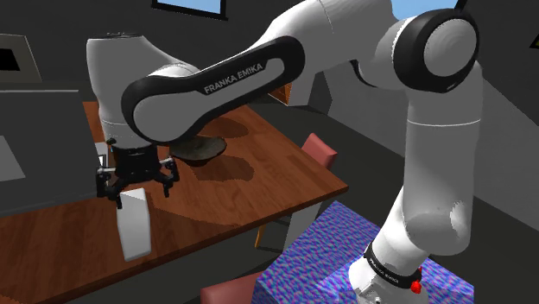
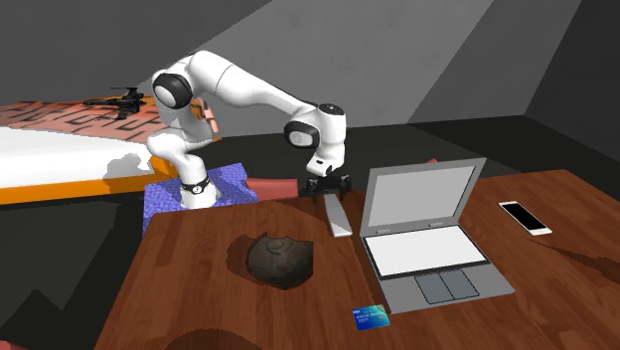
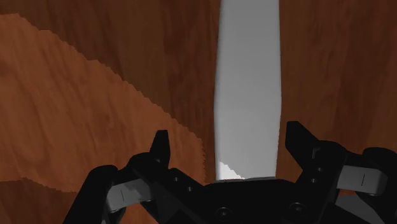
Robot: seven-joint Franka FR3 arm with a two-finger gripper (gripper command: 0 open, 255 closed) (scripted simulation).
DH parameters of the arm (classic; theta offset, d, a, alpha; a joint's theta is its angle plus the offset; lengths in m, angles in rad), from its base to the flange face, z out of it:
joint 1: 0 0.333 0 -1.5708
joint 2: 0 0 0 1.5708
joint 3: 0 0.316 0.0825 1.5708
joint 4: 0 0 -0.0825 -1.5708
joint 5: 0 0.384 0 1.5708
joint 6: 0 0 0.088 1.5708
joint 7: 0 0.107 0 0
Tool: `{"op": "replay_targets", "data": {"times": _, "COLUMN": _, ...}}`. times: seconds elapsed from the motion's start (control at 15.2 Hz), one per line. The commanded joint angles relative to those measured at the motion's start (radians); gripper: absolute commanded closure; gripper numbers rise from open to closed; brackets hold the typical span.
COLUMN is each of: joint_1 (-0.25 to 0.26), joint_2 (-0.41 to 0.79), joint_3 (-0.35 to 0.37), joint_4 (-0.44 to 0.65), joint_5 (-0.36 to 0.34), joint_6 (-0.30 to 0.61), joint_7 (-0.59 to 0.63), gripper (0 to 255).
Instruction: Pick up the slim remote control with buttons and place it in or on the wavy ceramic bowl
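Asker: Remote (image 2: 338, 215) spot, anyone? End effector (image 2: 328, 185) status too pls.

Replier: Flat on the wooden counter (image 2: 199, 288), pale grey slab, just beside the laptop (image 2: 427, 239) at its 9 o'clock in the second exterior view. Dark wavy bowl (image 2: 278, 261) at 8 o'clock from the remote, apart. End effector right above, fingers (image 3: 160, 149) spread wide either side of the slab, not touching, nothing pinched.

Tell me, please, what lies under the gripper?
The grey remote lies on the wooden table under the open gripper, between its fingers. The gripper hides the remote's near end.
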Motion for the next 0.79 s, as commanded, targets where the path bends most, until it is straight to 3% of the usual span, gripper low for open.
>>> {"op": "replay_targets", "data": {"times": 0.0, "joint_1": 0.052, "joint_2": 0.087, "joint_3": -0.013, "joint_4": 0.086, "joint_5": -0.044, "joint_6": -0.02, "joint_7": 0.048, "gripper": 0}}
{"op": "replay_targets", "data": {"times": 0.73, "joint_1": 0.074, "joint_2": 0.15, "joint_3": -0.038, "joint_4": 0.067, "joint_5": -0.082, "joint_6": 0.053, "joint_7": 0.073, "gripper": 0}}
